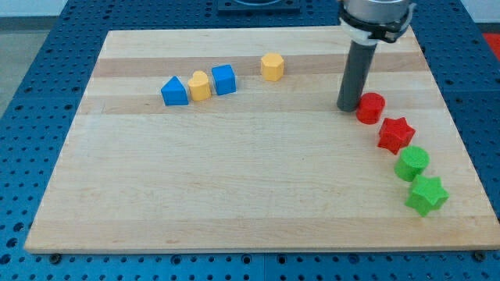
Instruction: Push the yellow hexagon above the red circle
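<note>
The yellow hexagon (pixel 272 67) stands near the view's top, left of centre-right. The red circle (pixel 370 108) sits at the view's right. My tip (pixel 348 108) rests on the board just left of the red circle, touching or almost touching it. The hexagon is about a hundred pixels to the left of my tip and a little higher in the view.
A blue triangle-like block (pixel 174 91), a yellow block (pixel 200 86) and a blue cube (pixel 223 80) form a row at the upper left. A red star (pixel 395 134), a green circle (pixel 412 164) and a green star (pixel 426 195) curve down the right side.
</note>
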Available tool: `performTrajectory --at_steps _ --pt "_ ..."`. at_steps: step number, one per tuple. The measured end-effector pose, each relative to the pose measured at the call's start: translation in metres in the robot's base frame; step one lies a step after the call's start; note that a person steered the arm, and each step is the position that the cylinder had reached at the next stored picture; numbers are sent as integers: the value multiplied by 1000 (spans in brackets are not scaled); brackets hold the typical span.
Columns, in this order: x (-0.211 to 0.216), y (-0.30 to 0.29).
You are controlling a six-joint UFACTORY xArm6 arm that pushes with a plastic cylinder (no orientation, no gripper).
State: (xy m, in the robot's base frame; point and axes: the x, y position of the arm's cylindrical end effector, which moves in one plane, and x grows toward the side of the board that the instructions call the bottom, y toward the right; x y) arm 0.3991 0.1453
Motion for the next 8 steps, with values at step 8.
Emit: performTrajectory --at_steps 8 --pt "-32 -145"
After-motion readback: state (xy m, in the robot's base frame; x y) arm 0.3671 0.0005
